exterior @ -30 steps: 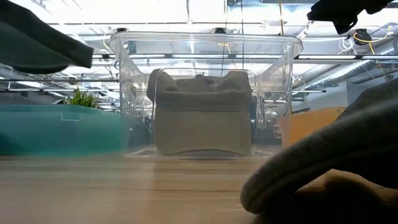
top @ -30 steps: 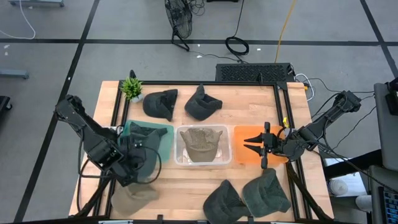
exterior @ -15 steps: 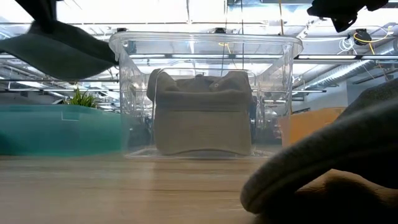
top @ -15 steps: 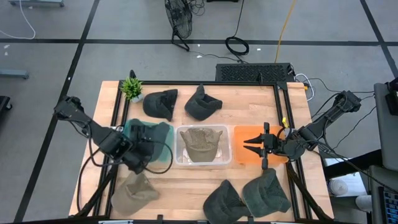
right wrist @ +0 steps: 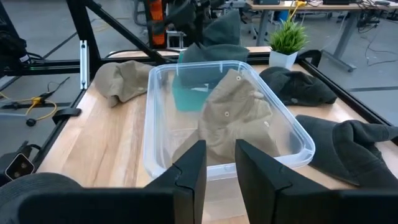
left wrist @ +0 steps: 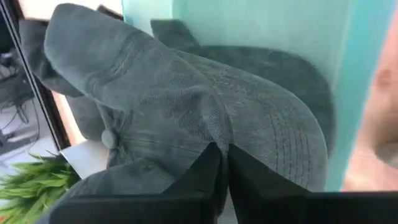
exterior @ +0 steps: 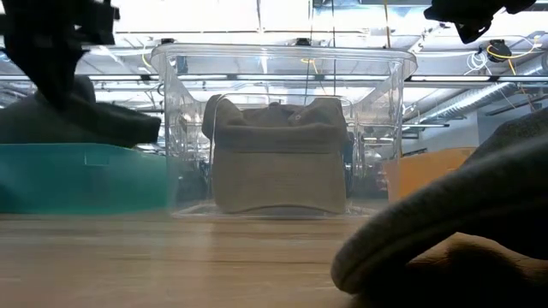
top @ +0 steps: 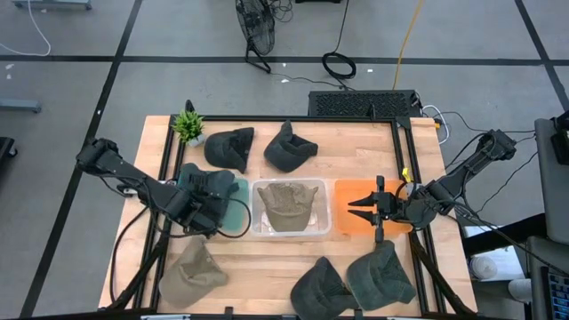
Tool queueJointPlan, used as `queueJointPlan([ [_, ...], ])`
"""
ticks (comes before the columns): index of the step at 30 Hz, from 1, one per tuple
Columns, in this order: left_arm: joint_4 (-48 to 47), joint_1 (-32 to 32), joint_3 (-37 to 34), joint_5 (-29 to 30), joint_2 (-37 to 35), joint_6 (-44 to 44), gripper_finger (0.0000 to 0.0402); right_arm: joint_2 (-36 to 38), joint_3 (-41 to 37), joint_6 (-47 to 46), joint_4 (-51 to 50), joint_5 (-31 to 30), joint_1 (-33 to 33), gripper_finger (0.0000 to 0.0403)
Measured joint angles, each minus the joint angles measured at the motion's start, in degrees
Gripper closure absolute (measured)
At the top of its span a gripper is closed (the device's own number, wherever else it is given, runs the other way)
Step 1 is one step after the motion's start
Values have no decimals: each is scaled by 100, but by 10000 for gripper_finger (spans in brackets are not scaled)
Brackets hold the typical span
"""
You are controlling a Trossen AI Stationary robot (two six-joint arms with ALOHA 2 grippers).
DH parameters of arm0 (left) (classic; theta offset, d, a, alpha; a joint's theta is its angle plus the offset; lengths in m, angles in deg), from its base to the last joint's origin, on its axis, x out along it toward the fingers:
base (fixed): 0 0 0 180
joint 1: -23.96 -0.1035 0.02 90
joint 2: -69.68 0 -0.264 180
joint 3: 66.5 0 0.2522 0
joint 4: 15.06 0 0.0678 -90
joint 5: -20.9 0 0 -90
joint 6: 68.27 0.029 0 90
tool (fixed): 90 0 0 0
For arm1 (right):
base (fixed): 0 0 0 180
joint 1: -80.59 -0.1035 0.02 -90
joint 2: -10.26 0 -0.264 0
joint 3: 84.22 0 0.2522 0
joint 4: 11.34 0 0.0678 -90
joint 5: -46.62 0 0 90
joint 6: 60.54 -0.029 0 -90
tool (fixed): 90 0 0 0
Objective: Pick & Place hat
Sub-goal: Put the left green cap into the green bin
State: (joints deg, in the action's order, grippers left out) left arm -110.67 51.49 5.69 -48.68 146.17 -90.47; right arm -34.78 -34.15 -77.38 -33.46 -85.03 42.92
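**Left hand over teal bin, hat pinched by the crown**

My left hand [left wrist: 221,163] has its fingers pressed together on a fold of the dark green hat [left wrist: 186,106]; I read that as a deliberate pinch on loose crown cloth, so the cap hangs free below and can drop straight in. The hat sits right at the fingertips, with the teal bin [top: 233,218] directly beneath and beyond it, so this looks like the placing step. Hat itself: corduroy-like ribbing, stitched brim, button on top, crown crumpled. Past the bin is the clear tub [top: 289,229] with a tan hat [top: 289,204] inside. My right hand [top: 363,206] waits over the orange bin [top: 342,227], fingers slightly apart, holding nothing. More hats lie loose on the worktop [top: 356,156].
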Motion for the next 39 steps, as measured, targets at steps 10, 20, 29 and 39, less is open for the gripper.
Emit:
queueJointPlan([
  [10,266,-220,-346,-343,-39,87,366,0,0,2,0,-9,0,330],
  [20,658,-223,-331,-760,-309,151,386,0,0,2,0,-11,0,330],
  [29,693,-377,-865,-685,-310,-857,287,0,0,0,0,-6,0,330],
  [39,699,-641,-922,-668,-308,-1013,205,0,0,0,0,-6,0,330],
])
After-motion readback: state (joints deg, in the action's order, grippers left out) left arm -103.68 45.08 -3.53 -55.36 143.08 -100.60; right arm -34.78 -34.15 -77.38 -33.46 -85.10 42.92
